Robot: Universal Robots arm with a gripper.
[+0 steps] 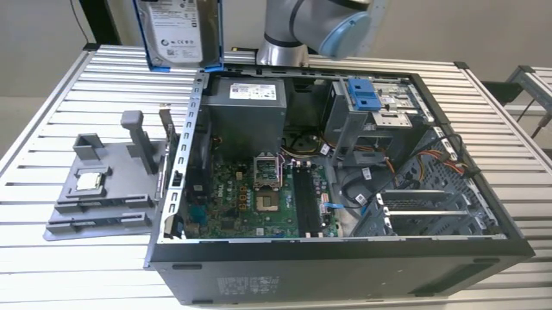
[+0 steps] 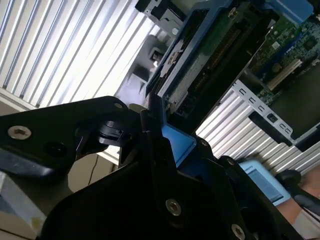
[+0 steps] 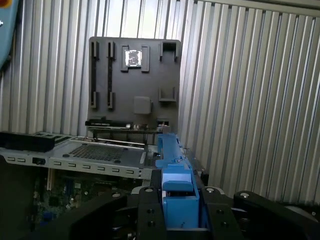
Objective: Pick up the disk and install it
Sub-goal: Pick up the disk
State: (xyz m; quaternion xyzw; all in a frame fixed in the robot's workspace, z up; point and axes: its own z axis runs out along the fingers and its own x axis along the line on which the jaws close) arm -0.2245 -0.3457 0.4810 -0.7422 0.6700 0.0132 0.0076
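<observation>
Silver-grey disk (image 1: 180,29) in blue bracket, upright, held above the slatted table (image 1: 61,103) at the open computer case's (image 1: 345,271) far corner, exterior view. Second wrist view: gripper (image 2: 175,135) fingers clamped on the disk's bracket. First wrist view: bracket edge gripped between fingers, grey fixture tray (image 3: 134,80) beyond.

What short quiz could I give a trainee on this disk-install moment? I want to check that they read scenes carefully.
1. True or false: the disk already sits inside the computer case.
2. What does the gripper clamp? A) the disk B) a cable C) nothing
3. In the exterior view, on which side of the case is the grey tray with the square chip?
Key: 1 false, it is held aloft outside the case; 2 A; 3 the exterior view's left.
</observation>
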